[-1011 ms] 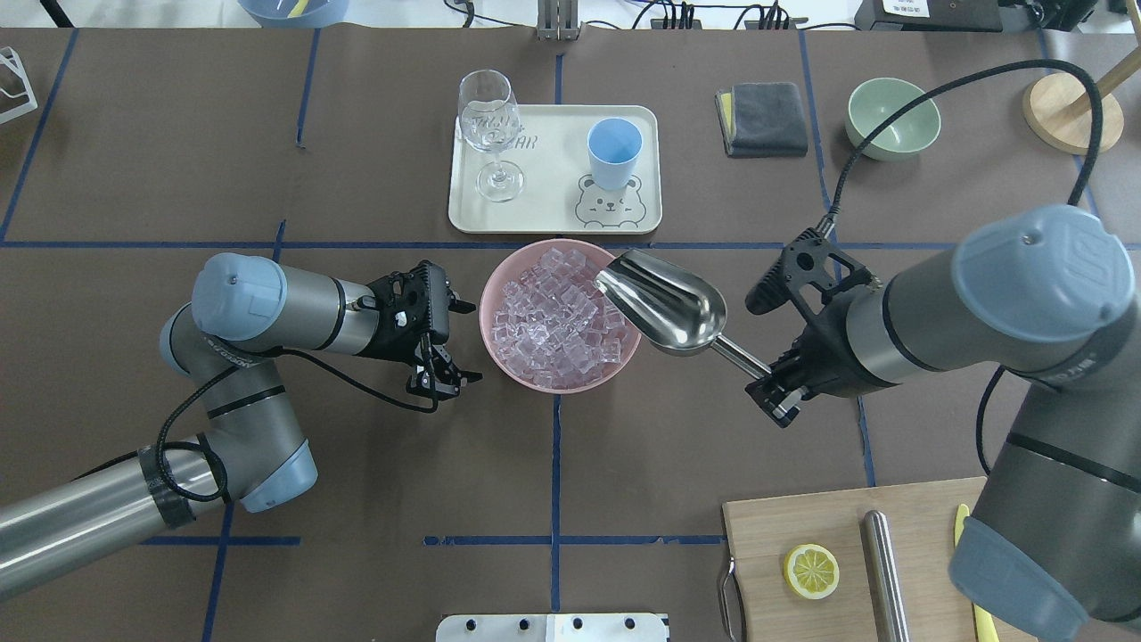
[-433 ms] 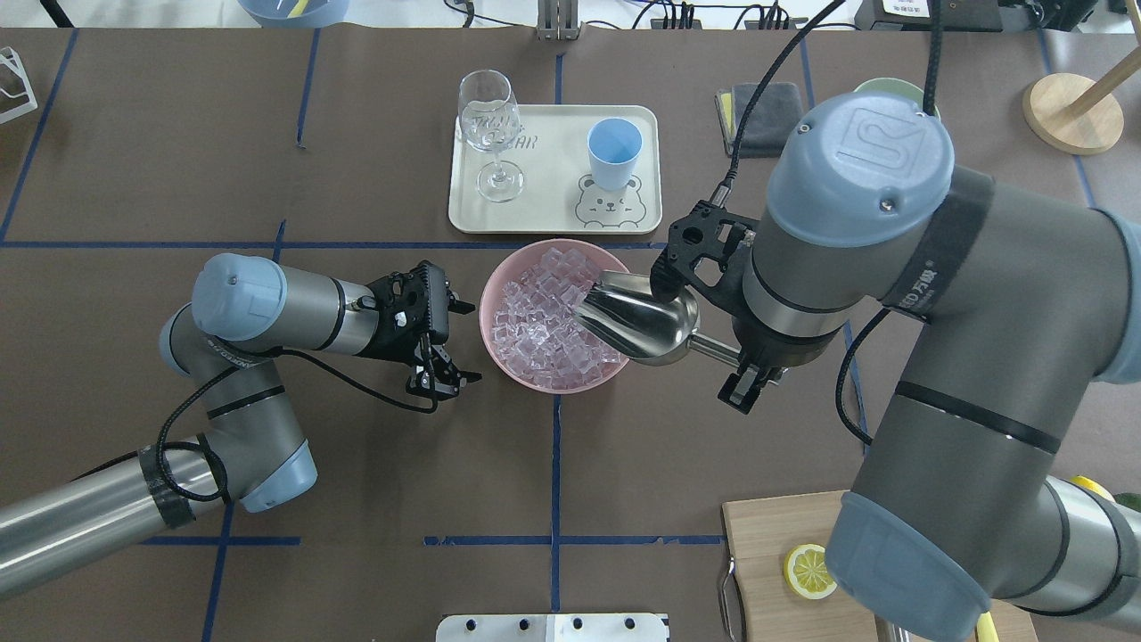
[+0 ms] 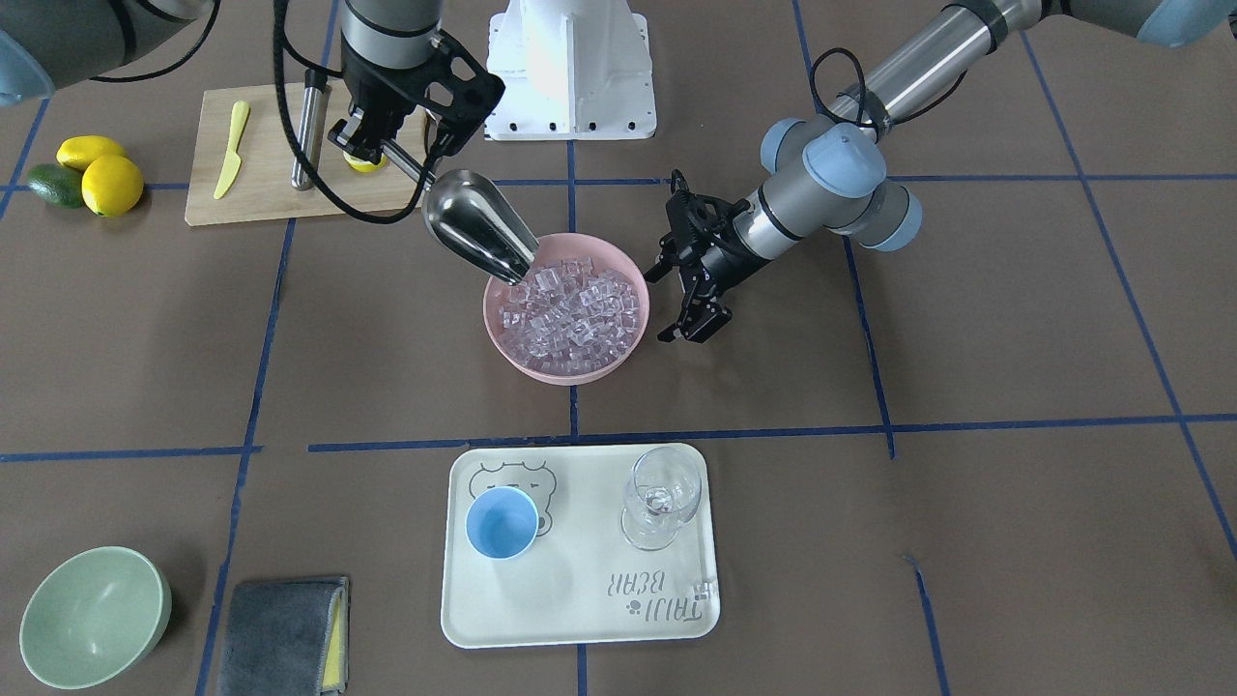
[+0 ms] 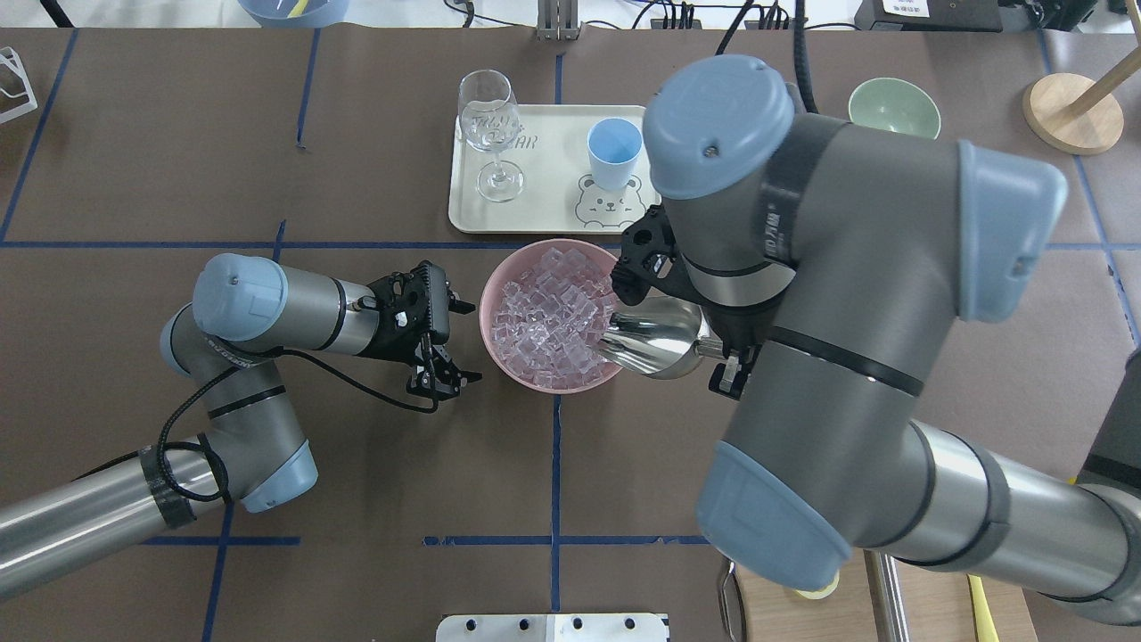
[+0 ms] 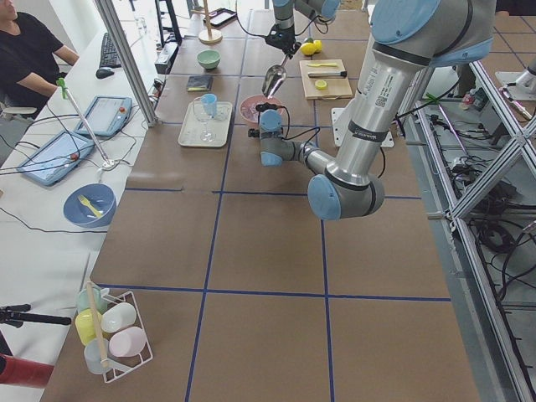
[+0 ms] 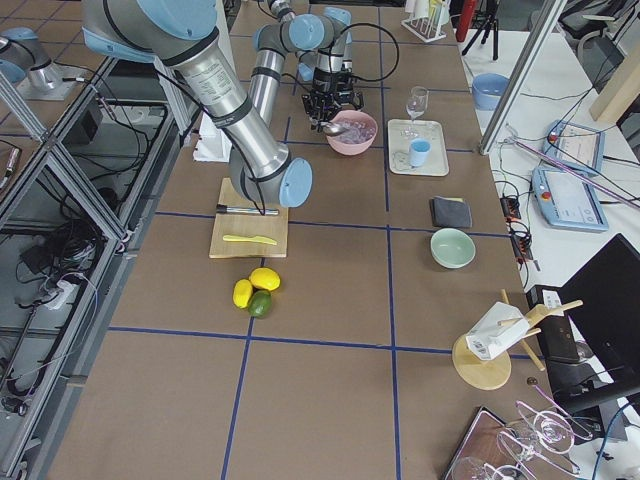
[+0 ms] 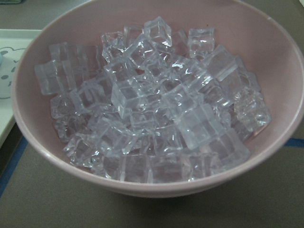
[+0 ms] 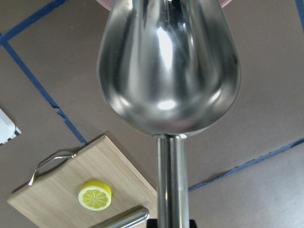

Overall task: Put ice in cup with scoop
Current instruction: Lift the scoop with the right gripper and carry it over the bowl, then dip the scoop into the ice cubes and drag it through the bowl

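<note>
The ice (image 4: 548, 312) is a heap of clear cubes in a pink bowl (image 4: 496, 283) at mid-table; it also shows in the front view (image 3: 570, 311) and fills the left wrist view (image 7: 152, 109). My right gripper (image 3: 365, 143) is shut on the thin handle of the steel scoop (image 3: 475, 227). The scoop (image 4: 655, 339) tilts down, its mouth at the ice on the bowl's right-arm side; its inside looks empty in the right wrist view (image 8: 168, 71). The light-blue cup (image 4: 614, 150) stands upright on the tray. My left gripper (image 4: 465, 343) is open and empty, just beside the bowl's other side.
The cream tray (image 4: 544, 214) beyond the bowl also holds a wine glass (image 4: 488, 120). A green bowl (image 4: 894, 105) and a grey cloth (image 3: 280, 619) lie farther off. A cutting board (image 3: 261, 193) with a lemon slice, steel cylinder (image 3: 307, 135) and yellow knife (image 3: 232, 145) sits near my right arm.
My right gripper has risen a little and turned at the bowl's edge, and the scoop has tipped from nearly level to mouth-down at the ice. The left arm has not moved.
</note>
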`<state>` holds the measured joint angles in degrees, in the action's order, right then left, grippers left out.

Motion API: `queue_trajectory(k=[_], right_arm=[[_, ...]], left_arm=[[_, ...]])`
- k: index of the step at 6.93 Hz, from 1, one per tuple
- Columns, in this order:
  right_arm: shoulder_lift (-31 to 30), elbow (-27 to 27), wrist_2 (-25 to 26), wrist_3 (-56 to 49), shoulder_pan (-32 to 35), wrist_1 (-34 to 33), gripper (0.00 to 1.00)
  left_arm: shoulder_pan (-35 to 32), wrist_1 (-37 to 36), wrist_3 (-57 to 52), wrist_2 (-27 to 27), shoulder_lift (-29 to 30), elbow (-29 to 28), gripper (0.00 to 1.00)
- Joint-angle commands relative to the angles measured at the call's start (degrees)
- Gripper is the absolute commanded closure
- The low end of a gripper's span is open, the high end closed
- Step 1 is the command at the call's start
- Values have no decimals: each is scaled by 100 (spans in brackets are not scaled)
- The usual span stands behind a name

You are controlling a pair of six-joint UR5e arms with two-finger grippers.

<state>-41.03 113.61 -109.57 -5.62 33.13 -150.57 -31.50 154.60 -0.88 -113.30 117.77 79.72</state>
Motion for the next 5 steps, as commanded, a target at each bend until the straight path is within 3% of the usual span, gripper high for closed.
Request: queue_trajectory(k=[1, 5], right_arm=[[402, -585, 250, -395, 1, -569, 100], [789, -1288, 340, -493, -52, -597, 100]], left_arm=[[4, 0, 0, 0, 1, -9, 0], [65, 404, 9, 211, -43, -176, 0]])
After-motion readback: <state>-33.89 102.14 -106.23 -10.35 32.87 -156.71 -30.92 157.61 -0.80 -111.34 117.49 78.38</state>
